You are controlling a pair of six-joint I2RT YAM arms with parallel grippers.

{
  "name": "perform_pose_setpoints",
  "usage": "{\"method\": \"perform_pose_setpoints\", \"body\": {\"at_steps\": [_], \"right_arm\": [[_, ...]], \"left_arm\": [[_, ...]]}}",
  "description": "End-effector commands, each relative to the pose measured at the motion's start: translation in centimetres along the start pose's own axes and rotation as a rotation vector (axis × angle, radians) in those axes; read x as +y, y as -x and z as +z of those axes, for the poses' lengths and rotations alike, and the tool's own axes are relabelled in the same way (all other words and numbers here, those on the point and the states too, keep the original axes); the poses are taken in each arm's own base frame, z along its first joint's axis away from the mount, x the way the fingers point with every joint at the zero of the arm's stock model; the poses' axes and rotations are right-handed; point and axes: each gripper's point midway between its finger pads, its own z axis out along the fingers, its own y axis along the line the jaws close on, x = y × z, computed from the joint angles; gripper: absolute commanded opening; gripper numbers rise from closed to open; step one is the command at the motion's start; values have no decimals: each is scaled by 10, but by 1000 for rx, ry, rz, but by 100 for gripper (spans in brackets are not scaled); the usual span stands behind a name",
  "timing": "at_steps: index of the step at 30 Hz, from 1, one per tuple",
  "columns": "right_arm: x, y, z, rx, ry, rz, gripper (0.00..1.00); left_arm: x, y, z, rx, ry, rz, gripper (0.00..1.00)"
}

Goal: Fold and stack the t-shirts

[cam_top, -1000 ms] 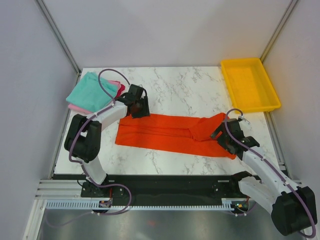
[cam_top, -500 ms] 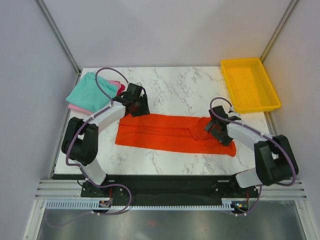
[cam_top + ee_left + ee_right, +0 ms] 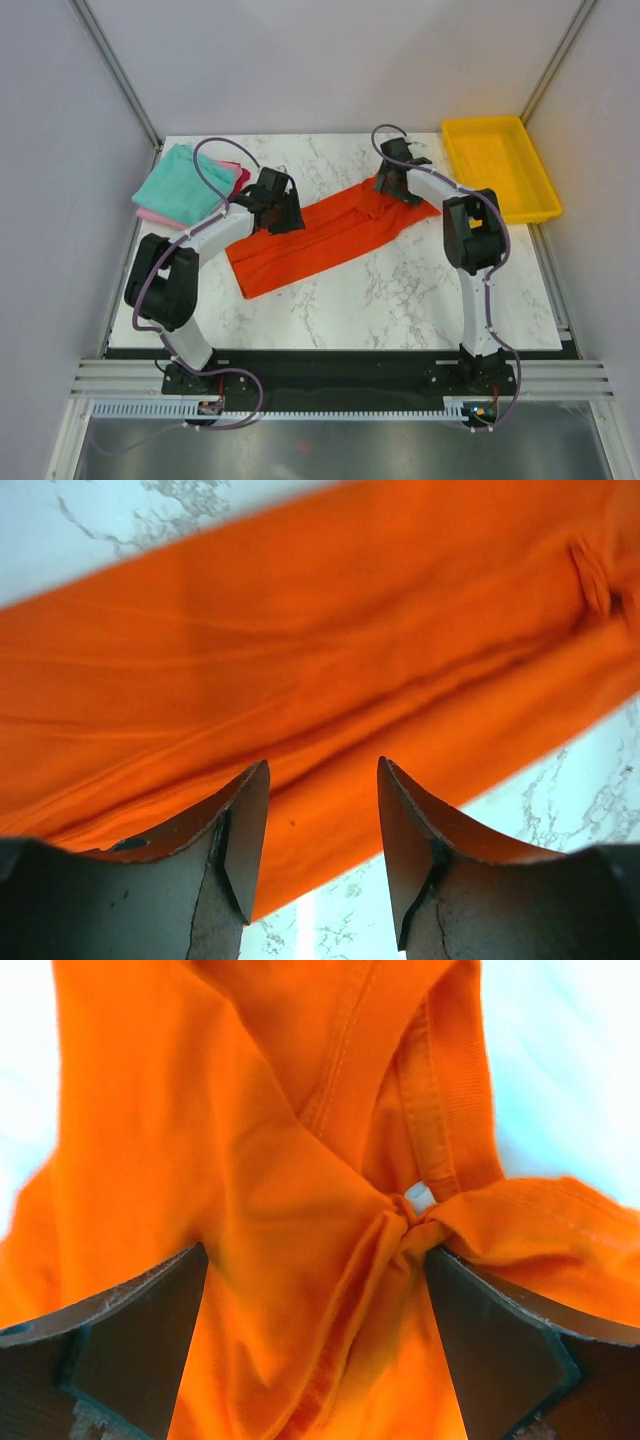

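Orange shirt (image 3: 320, 235) now diagonal (collar end dragged back), right gripper (image 3: 315, 1255) spread wide, left gripper (image 3: 322, 770) apart.

orange-red t-shirt (image 3: 310, 240) at centre is seen as soft matt cloth with stitched hems; teal t-shirt (image 3: 178, 185) upper left likewise matt; yellow tray (image 3: 495, 170) upper right smooth glossy plastic; table (image 3: 400, 290) polished, marble-patterned.

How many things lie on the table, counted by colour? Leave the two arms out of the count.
Orange-red t-shirt: 1
Teal t-shirt: 1
Pink t-shirt: 1
Deep red cloth: 1
Yellow tray: 1
Total: 5
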Motion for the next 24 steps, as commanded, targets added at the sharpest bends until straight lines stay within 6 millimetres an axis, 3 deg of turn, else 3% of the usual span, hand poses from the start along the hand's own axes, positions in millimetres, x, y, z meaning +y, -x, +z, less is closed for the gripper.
{"method": "perform_pose_setpoints", "body": {"at_steps": [1,3,6,9,12,13,14,18,19,21,22,24], "right_arm": [[76,6,37,59,275,-116,98],[107,40,43,5,376,-70,98],[131,80,21,-93,473,-73,98],[130,109,-16,-184,510,-97,98],[119,119,-53,-246,551,-105,98],[110,103,-51,-219,542,-116,98],[107,115,-76,-259,567,-105,98],[84,111,-107,-281,568,-52,98],[77,91,-101,-228,566,-14,98],[72,85,-119,-220,599,11,98],[60,61,-108,-160,570,28,98],[44,45,-117,-140,558,58,98]], "left_arm": [[-17,-4,8,12,-63,-48,55],[-21,-5,7,10,-76,-49,55],[-32,-8,5,17,-103,-29,54],[-38,-10,4,24,-119,-16,54],[-44,-15,4,29,-123,9,54],[-48,-14,2,23,-131,30,55],[-50,-14,1,23,-127,42,55],[-66,-21,-3,-9,-75,159,55],[-72,-16,-5,-30,-67,200,55],[-75,-26,-3,-18,-11,281,54],[-79,-21,-5,-30,-4,328,53],[-78,-26,1,-13,33,385,47]]}}
